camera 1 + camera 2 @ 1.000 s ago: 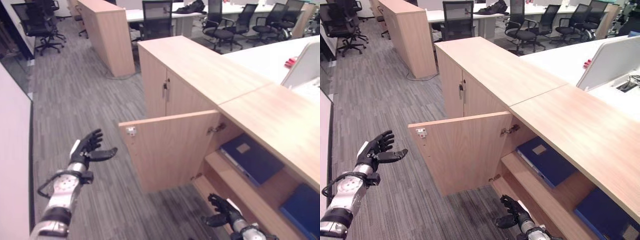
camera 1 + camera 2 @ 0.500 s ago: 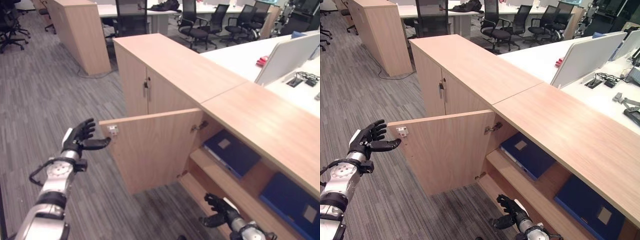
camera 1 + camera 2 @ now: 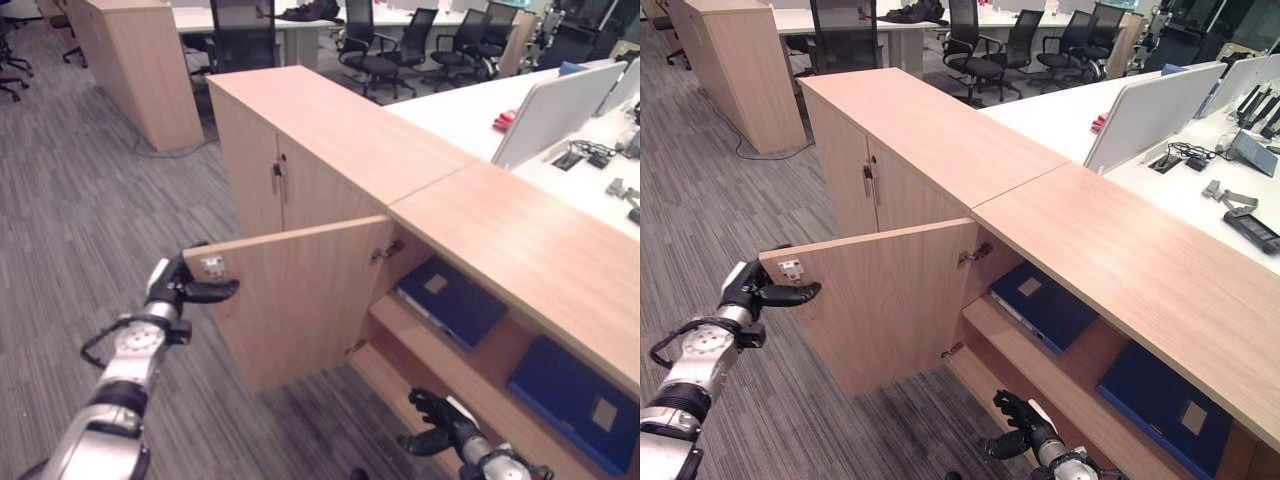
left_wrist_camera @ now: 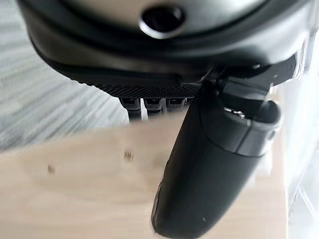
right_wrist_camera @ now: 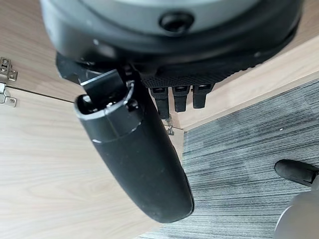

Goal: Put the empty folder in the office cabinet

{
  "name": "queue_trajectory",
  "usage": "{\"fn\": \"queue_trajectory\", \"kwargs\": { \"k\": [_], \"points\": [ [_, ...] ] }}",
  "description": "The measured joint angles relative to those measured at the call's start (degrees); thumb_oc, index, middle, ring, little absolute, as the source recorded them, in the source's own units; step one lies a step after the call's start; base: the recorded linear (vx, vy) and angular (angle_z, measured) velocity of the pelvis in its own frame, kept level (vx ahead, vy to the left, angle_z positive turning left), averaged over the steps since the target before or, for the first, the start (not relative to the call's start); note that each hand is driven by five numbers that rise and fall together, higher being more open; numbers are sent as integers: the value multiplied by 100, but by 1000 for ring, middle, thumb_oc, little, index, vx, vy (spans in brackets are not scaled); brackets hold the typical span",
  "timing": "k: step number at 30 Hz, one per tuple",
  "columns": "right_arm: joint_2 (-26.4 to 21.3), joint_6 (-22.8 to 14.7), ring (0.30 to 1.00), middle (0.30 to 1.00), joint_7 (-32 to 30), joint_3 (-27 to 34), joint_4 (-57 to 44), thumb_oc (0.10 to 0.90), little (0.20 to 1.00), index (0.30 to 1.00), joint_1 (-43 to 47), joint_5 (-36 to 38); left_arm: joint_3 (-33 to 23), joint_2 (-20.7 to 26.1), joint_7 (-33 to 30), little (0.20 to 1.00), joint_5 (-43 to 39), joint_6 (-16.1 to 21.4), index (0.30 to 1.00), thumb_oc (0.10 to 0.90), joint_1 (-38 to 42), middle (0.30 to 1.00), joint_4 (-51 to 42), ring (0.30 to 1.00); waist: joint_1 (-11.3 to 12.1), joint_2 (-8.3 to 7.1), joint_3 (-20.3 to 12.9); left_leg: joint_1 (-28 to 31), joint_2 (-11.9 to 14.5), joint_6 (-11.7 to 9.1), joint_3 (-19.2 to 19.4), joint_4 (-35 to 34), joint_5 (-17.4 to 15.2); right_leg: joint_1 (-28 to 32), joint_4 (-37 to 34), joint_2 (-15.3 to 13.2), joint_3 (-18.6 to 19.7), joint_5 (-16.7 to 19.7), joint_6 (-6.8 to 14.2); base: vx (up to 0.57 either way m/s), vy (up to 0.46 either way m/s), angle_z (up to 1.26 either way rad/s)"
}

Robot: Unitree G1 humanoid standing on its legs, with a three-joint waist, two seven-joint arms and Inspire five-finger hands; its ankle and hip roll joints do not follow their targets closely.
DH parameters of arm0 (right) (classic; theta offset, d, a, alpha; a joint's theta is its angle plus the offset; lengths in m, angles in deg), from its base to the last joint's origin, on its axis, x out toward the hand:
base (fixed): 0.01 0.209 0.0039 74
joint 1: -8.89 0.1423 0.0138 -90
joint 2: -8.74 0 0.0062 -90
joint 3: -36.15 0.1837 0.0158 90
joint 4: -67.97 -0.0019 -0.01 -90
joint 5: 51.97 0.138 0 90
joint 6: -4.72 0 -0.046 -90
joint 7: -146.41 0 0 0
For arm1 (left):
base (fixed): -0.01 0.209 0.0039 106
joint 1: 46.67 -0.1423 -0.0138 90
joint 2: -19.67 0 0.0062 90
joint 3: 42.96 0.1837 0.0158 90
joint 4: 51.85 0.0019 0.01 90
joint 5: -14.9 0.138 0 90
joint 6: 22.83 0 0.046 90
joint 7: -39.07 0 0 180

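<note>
Left robot hand (image 3: 180, 288) is open around the free outer edge of the open cabinet door (image 3: 300, 300): its thumb lies along the door's inner face beside the small catch plate (image 3: 212, 265), and the fingers reach round behind the edge, as the left wrist view also shows against the pale wood. That arm stretches up from the lower left, forearm angled toward the door. Right robot hand (image 3: 1018, 432) hangs low near the carpeted floor (image 3: 90, 200), in front of the cabinet's bottom, its fingers loosely curled and holding nothing; in its wrist view the thumb points toward the door and hinges.

Inside the office cabinet (image 3: 1060, 350), one blue folder (image 3: 1040, 305) lies flat on the upper shelf just behind the door's hinge side, and a second blue folder (image 3: 1165, 405) lies further to the right. Beyond the cabinet's wooden top stand a white tabletop (image 3: 1060, 100) and several black office chairs (image 3: 980, 45).
</note>
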Motion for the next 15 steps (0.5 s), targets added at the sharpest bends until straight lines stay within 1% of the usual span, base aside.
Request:
{"fn": "queue_trajectory", "kwargs": {
  "k": [2,3,5,7,8,9,10,11,14,15],
  "points": [
    [0,1,900,900,-1,0,0,800,900,900,-4,-7,75,-19,55,900,76,-23,900,800,-2,900,-5,900,25,8,5,7,-8,-6,-4,0,-2,-10,-40,-21,-2,-94,49,-25,10,4],
    [-1,6,900,900,-4,0,-1,800,900,900,-14,-63,130,-87,-4,900,56,-52,900,800,-75,900,-168,900,53,11,6,-1,-16,-4,-19,0,-1,-9,-40,-29,-19,-101,36,-31,16,4],
    [-9,12,900,900,-8,17,-1,800,900,900,-103,-188,135,-167,-46,900,47,-68,900,800,-409,900,-786,900,199,29,11,-33,-44,14,-61,1,-1,-15,-39,-61,-65,-107,25,-27,11,15],
    [0,17,900,900,-3,10,-1,800,900,900,-163,-207,216,-232,71,900,53,-41,900,800,-672,900,-1207,900,304,36,11,-55,-71,36,-142,2,15,6,2,-82,-141,-51,-23,-22,10,23],
    [16,19,900,900,-3,11,-1,800,900,900,-160,-209,241,-217,108,900,51,-23,900,800,-894,900,-1518,900,328,39,11,-52,-87,39,-179,3,15,23,4,-93,-152,-50,-24,-26,11,15],
    [19,19,900,900,-4,12,-1,800,900,900,-159,-210,247,-213,117,900,51,-23,900,800,-924,900,-1554,900,332,39,11,-51,-88,40,-180,3,14,28,4,-94,-152,-49,-23,-26,11,9],
    [36,18,900,900,-5,20,-2,800,900,900,-144,-211,306,-209,163,900,43,-28,900,800,-1145,900,-1843,900,392,44,14,-46,-92,46,-186,3,10,56,5,-104,-159,-42,-12,0,0,0],
    [58,14,900,900,-14,68,-3,800,900,900,-166,-211,378,-128,280,900,9,-21,900,800,-1387,900,-2183,900,465,55,21,-37,-99,58,-183,2,2,54,4,-115,-158,-39,-7,-23,0,6],
    [92,19,900,900,-25,127,-2,800,900,900,-148,-216,486,-138,565,900,-18,-28,900,800,-1817,900,-2579,900,532,111,33,-12,-126,79,-203,1,-2,84,1,-153,-165,-53,12,-14,-1,3],
    [108,20,900,900,-31,167,-1,800,900,900,-164,-215,569,-137,682,900,-37,-34,900,800,-1897,900,-2634,900,561,154,48,-12,-141,85,-216,0,-4,91,0,-173,-168,-92,45,0,0,0]
  ]
}}
